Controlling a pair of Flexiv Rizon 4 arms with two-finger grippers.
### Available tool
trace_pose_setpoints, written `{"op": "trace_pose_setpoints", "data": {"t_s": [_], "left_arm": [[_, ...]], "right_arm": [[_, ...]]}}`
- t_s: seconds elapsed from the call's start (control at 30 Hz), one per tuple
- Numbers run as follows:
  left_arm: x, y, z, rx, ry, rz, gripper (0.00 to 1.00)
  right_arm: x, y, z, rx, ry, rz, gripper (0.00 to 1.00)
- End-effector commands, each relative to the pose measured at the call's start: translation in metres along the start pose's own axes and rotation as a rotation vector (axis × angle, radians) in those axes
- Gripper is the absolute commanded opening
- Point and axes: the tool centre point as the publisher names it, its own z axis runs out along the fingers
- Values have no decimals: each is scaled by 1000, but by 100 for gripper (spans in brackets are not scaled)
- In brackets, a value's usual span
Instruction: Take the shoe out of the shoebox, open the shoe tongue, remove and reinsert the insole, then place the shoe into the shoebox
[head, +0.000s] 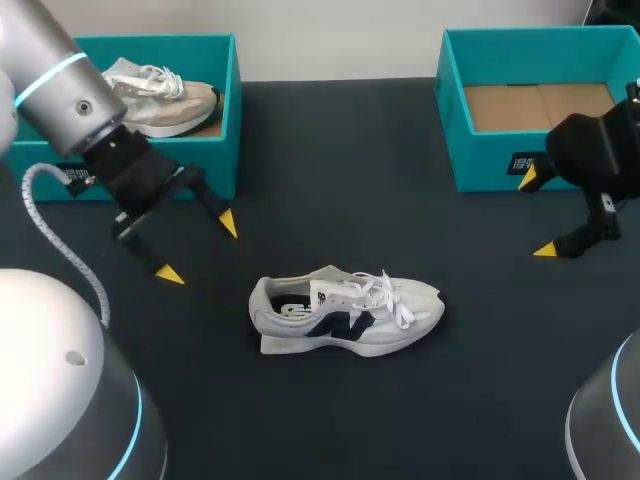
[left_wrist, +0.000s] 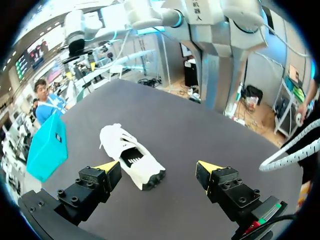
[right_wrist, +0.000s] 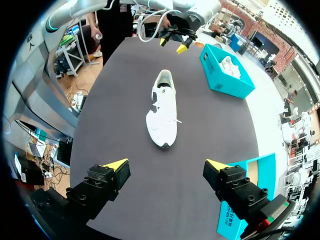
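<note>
A white shoe (head: 345, 312) with a dark side mark lies on its sole in the middle of the black table, toe toward the right. My left gripper (head: 198, 247) hangs open to its left, heel side, a short way off; in the left wrist view the shoe (left_wrist: 131, 156) lies ahead between the spread fingertips (left_wrist: 109, 166). My right gripper (head: 535, 215) stands open far right, by the empty teal shoebox (head: 540, 105). In the right wrist view the shoe (right_wrist: 163, 108) lies well ahead of the right gripper (right_wrist: 166, 165), with that shoebox (right_wrist: 250, 197) beside it.
A second teal box (head: 225, 110) at the back left holds a beige shoe (head: 160, 98); it also shows as the box (right_wrist: 225, 75) in the right wrist view. The teal box (left_wrist: 46, 146) in the left wrist view lies to the left of the shoe. My left gripper (right_wrist: 174, 42) shows far ahead in the right wrist view.
</note>
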Motion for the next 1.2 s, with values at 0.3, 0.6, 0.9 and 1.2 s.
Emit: {"op": "trace_pose_setpoints", "data": {"t_s": [0.3, 0.6, 0.9, 1.2], "left_arm": [[28, 25, -4, 326, -285, -408, 100], [39, 48, 9, 411, -391, -478, 100], [40, 81, 45, 457, -401, -544, 100], [41, 100, 66, 421, -439, -539, 100]], "right_arm": [[-2, 1, 2, 3, 3, 0, 100], [-2, 1, 2, 3, 3, 0, 100], [-2, 1, 2, 3, 3, 0, 100], [-2, 1, 2, 3, 3, 0, 100]]}}
